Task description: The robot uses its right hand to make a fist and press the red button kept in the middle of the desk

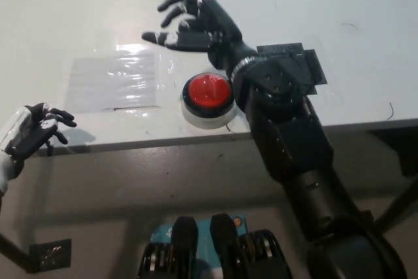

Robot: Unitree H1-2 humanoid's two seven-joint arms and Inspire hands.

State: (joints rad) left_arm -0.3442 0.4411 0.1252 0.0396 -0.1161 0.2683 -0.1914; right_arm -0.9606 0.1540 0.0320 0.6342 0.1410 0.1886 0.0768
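Button: the red button sat on its white base near the front edge of the desk, at the centre of the frame, unpressed as far as could be judged.
Right hand: the black right hand was in the upper centre of the frame, above and slightly left of the button, apart from it; its fingers were spread and released, no fist formed.
Right forearm: it crossed just beside the button's right rim and covered part of the dark taped square.
Left hand: the white left hand rested at the lower left by the desk edge; it was released, its fingers apart and loosely curled.
Other: a clear taped patch lay left of the button.
Done: the hand was brought near the button.
Outstanding: close the fist, position it over the button, press down.
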